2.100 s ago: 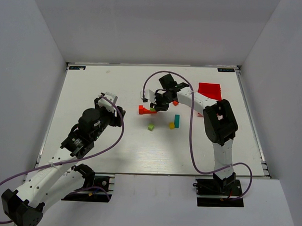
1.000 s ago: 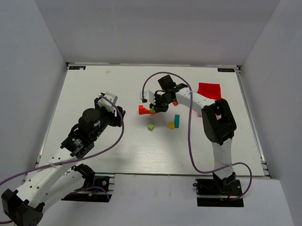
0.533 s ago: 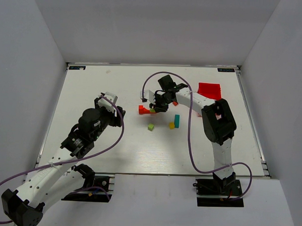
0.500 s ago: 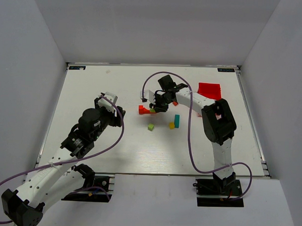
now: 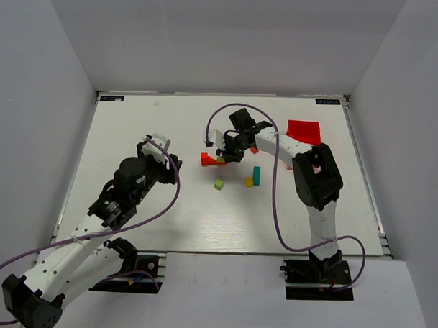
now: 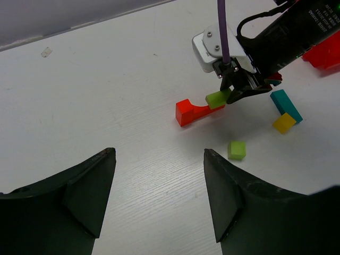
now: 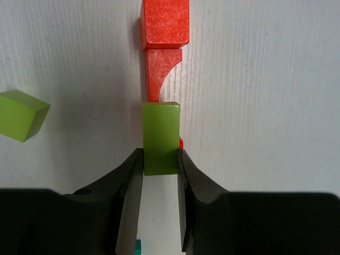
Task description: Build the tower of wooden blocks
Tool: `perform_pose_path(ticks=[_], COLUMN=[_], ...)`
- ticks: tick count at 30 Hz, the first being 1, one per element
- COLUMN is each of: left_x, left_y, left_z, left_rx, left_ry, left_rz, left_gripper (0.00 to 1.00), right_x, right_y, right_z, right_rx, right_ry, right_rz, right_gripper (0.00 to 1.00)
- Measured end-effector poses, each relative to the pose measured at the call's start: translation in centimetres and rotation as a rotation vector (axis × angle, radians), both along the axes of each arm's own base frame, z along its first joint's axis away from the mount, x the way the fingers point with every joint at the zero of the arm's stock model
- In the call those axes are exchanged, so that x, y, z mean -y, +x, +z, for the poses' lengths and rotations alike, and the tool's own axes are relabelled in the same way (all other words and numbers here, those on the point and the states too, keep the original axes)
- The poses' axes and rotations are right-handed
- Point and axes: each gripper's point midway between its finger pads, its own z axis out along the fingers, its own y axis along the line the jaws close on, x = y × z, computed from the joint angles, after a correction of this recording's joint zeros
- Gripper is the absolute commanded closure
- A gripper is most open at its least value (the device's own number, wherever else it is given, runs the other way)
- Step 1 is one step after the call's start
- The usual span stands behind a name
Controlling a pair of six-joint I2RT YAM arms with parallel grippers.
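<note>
A red arch piece (image 5: 209, 159) (image 6: 192, 111) (image 7: 162, 53) lies on its side on the white table. My right gripper (image 5: 226, 155) (image 7: 160, 155) (image 6: 236, 94) is shut on a lime-green oblong block, which sits over the arch's end nearest that arm. A lime-green cube (image 5: 218, 184) (image 6: 237, 150) (image 7: 21, 115) lies loose nearby. The yellow cube (image 5: 248, 182) (image 6: 284, 122) and teal bar (image 5: 256, 175) (image 6: 285, 103) rest side by side. An orange piece (image 5: 254, 149) shows behind the right arm. My left gripper (image 5: 157, 143) (image 6: 159, 155) hovers open over bare table, well left of the blocks.
A larger red bin (image 5: 304, 131) (image 6: 324, 53) stands at the back right of the table. White walls close in the table on three sides. A purple cable loops above the right wrist.
The right gripper, still holding the green block, has crept slightly toward the arch over the last two seconds. The left arm has not moved.
</note>
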Motion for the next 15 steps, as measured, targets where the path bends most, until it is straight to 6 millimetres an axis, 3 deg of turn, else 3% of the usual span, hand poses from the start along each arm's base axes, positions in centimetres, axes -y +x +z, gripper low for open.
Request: perform_pose_path(ticks=[15], left_x=[0.00], left_y=[0.00], left_z=[0.00], left_rx=[0.000], left_ry=[0.000], left_rz=[0.000], left_gripper=[0.23], right_x=[0.04], right_y=[0.57], right_z=[0.12], right_rx=[0.018], right_ry=[-0.002], right_rz=[-0.023], right_gripper=[0.84])
